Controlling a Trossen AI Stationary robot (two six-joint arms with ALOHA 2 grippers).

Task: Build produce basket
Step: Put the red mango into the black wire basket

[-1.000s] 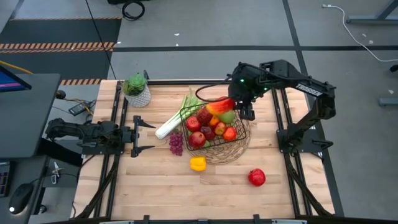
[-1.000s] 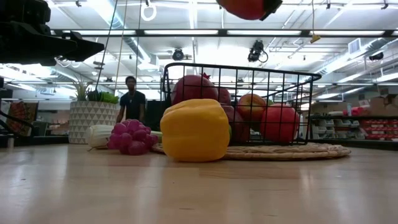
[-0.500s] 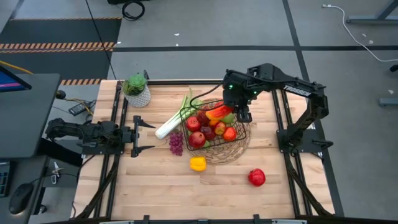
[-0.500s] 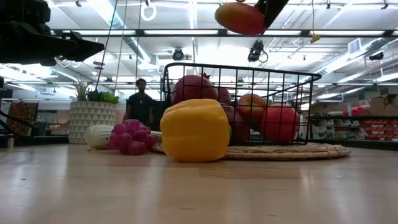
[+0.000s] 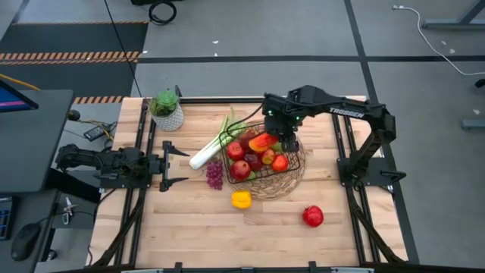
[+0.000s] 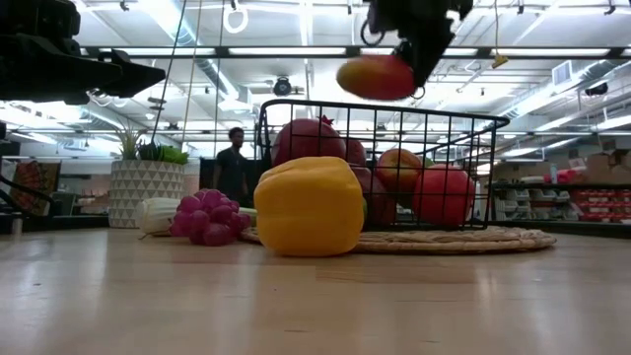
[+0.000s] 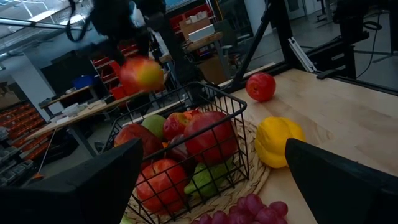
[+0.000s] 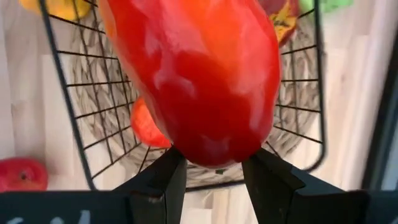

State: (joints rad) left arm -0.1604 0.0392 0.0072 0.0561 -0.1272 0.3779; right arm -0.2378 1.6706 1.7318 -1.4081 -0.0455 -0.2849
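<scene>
The right gripper (image 5: 282, 139) hangs over the basket (image 5: 297, 168) with its two fingers (image 8: 163, 180) clamped on a red-and-orange mango (image 5: 263, 141) — the fruit is held clear above the top rim of the wire mesh, not resting on anything. Seen from the gripper's own wrist, the mango (image 8: 199, 68) fills the space between the fingers, and below it lie the wire wall and the woven wicker base of the basket (image 8: 74, 118).

Directly beneath the gripper the basket already holds a heap of produce: red apples (image 5: 241, 170), a green pear (image 7: 205, 177) and other red and orange pieces pressed against the mesh. Just outside the basket, on the side away from the gripper, a yellow pepper (image 5: 241, 199) sits on the tabletop (image 5: 189, 227) close to the wicker rim. Purple grapes (image 5: 215, 175) and a long white-green leek (image 5: 214, 145) lie beside the basket's far side from the right arm, the leek's leafy end reaching the mesh. A red pomegranate (image 5: 312, 216) stands well apart from the gripper, alone on the wood.

The left gripper (image 5: 176, 167) waits near the tabletop's edge, jaws spread wide and holding nothing. A potted plant (image 5: 167, 110) stands beyond it — in the room behind, a person (image 6: 234, 163) is visible.
</scene>
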